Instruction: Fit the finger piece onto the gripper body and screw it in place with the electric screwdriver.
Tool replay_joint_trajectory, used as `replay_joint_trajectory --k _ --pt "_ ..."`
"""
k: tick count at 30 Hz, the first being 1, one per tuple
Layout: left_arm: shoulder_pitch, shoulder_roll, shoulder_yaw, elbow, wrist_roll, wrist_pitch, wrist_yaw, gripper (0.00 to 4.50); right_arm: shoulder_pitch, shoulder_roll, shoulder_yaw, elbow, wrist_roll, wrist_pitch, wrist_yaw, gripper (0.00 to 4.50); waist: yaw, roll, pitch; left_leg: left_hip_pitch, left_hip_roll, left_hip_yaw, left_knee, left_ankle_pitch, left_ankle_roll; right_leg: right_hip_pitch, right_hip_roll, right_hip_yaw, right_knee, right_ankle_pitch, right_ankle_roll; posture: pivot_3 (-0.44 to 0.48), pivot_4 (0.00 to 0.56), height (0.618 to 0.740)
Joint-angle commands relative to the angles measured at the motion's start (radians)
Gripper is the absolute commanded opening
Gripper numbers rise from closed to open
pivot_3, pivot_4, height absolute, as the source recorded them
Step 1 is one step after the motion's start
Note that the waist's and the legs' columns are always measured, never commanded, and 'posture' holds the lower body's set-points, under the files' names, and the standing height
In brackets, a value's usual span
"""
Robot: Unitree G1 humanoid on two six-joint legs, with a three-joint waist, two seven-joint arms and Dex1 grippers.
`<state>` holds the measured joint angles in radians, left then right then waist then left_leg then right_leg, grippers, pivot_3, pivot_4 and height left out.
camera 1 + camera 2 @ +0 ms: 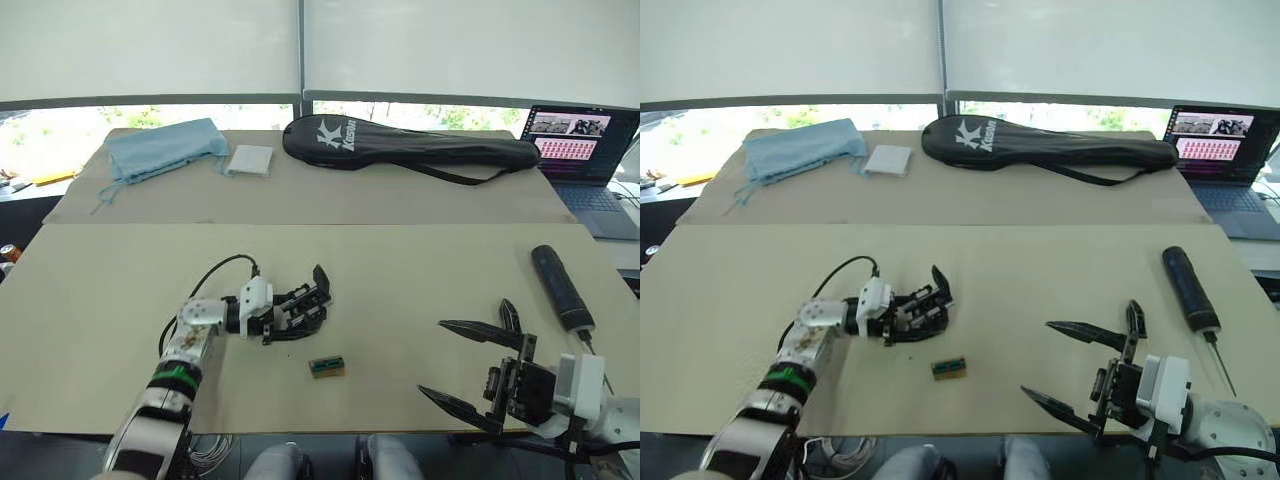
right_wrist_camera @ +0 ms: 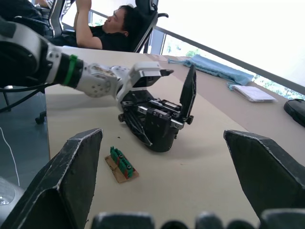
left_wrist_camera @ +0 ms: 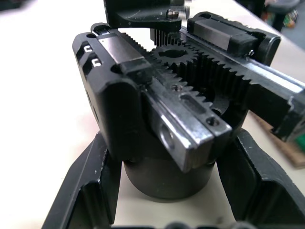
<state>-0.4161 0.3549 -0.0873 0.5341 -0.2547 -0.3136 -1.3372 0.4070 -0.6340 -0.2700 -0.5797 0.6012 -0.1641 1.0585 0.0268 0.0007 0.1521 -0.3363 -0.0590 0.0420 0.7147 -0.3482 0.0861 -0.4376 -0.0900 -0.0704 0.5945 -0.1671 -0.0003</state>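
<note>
Left eye view, gripper body (image 1: 297, 308) pinched in left gripper (image 1: 300, 312) jaws, right gripper (image 1: 455, 365) jaws spread, electric screwdriver (image 1: 561, 287) lain at its 1 o'clock on counter (image 1: 400, 270).

Head eyes look down over the table (image 1: 420, 270); left wrist sits close on the gripper body (image 3: 167, 119); right wrist views it from farther off.

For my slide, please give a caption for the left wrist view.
Left end effector gripping the gripper body, gear teeth exposed.
</note>
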Motion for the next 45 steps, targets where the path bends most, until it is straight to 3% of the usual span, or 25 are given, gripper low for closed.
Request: replay_joint_trajectory --k 1,5,10,21,26,27,29,30,33,40,45 --pt "0.084 -0.018 0.006 -0.205 -0.014 0.077 0.123 2.31 -0.015 0.015 -0.015 -0.033 0.021 0.0 -0.033 4.5 0.001 0.0 0.0 0.0 0.0 0.0 0.0 0.0 0.0 0.0 0.0 0.0 0.0 0.0 0.0 0.0 0.15 0.74" --pt "0.182 -0.041 -0.011 -0.422 0.026 0.23 0.315 2.31 -0.025 0.035 -0.022 -0.044 0.042 0.022 -0.087 4.5 0.01 0.0 0.0 0.0 0.0 0.0 0.0 -0.004 -0.006 0.0 0.0 0.001 0.001 0.0 0.0 0.0 0.15 0.74" --pt "0.242 -0.086 -0.044 -0.535 0.11 0.325 0.502 2.31 -0.01 0.022 -0.019 -0.058 0.044 0.035 -0.073 4.5 0.017 -0.001 0.0 0.0 0.0 0.0 0.0 -0.003 -0.004 0.0 0.0 0.001 0.001 0.0 0.0 0.0 0.15 0.74" --pt "0.248 -0.12 -0.102 -0.546 0.158 0.406 0.625 2.31 -0.002 -0.008 -0.034 -0.056 0.065 0.051 -0.05 4.5 0.022 -0.001 0.0 0.0 0.0 0.0 0.0 -0.001 0.001 0.001 0.0 0.001 0.001 0.0 0.0 0.0 0.15 0.74" --pt "0.274 -0.095 -0.098 -0.578 0.112 0.467 0.605 2.31 0.004 -0.005 -0.037 -0.044 0.069 0.049 -0.035 4.5 0.021 0.0 0.0 0.0 0.0 0.0 0.0 -0.001 0.001 0.0 0.0 0.001 0.001 0.0 0.0 0.0 0.15 0.74" --pt "0.276 -0.091 -0.092 -0.581 0.103 0.482 0.605 3.35 0.008 -0.004 -0.037 -0.044 0.072 0.051 -0.032 4.5 0.021 -0.001 0.0 0.0 0.0 0.0 0.0 -0.001 0.002 0.0 0.0 0.001 0.0 0.0 0.0 0.0 0.15 0.74" --pt "0.273 -0.078 -0.072 -0.57 0.101 0.476 0.609 4.24 0.01 0.006 -0.037 -0.044 0.074 0.045 -0.032 4.5 0.019 0.0 0.0 0.0 0.0 0.0 0.0 -0.001 0.002 0.0 0.0 0.001 0.0 0.0 0.0 0.0 0.15 0.74" --pt "0.27 -0.064 -0.07 -0.566 0.093 0.472 0.591 4.43 0.011 0.01 -0.035 -0.041 0.07 0.04 -0.029 4.5 0.018 0.0 0.0 0.0 0.0 0.0 0.0 -0.001 0.002 0.0 0.0 0.001 0.0 0.0 0.0 0.0 0.15 0.74" --pt "0.258 -0.027 -0.057 -0.545 0.069 0.45 0.545 4.43 0.015 0.018 -0.027 -0.038 0.057 0.033 -0.026 4.5 0.013 0.0 0.0 0.0 0.0 0.0 0.0 -0.001 0.001 0.0 0.0 0.001 0.001 0.0 0.0 0.0 0.15 0.74" --pt "0.154 0.131 -0.034 -0.341 0.01 0.317 0.265 4.43 0.021 0.022 -0.033 -0.039 0.047 0.037 -0.022 4.5 0.01 0.0 0.0 0.001 0.001 0.0 0.0 -0.001 0.001 0.0 0.001 0.001 0.002 0.0 -0.001 0.0 0.15 0.74" --pt "0.006 0.124 -0.053 -0.128 0.009 0.2 0.124 4.43 0.004 0.02 -0.056 -0.031 0.048 0.027 -0.02 4.5 0.013 0.0 0.0 0.001 0.0 0.0 0.0 -0.001 0.001 0.0 0.001 0.0 0.001 0.0 -0.001 0.0 0.15 0.74"
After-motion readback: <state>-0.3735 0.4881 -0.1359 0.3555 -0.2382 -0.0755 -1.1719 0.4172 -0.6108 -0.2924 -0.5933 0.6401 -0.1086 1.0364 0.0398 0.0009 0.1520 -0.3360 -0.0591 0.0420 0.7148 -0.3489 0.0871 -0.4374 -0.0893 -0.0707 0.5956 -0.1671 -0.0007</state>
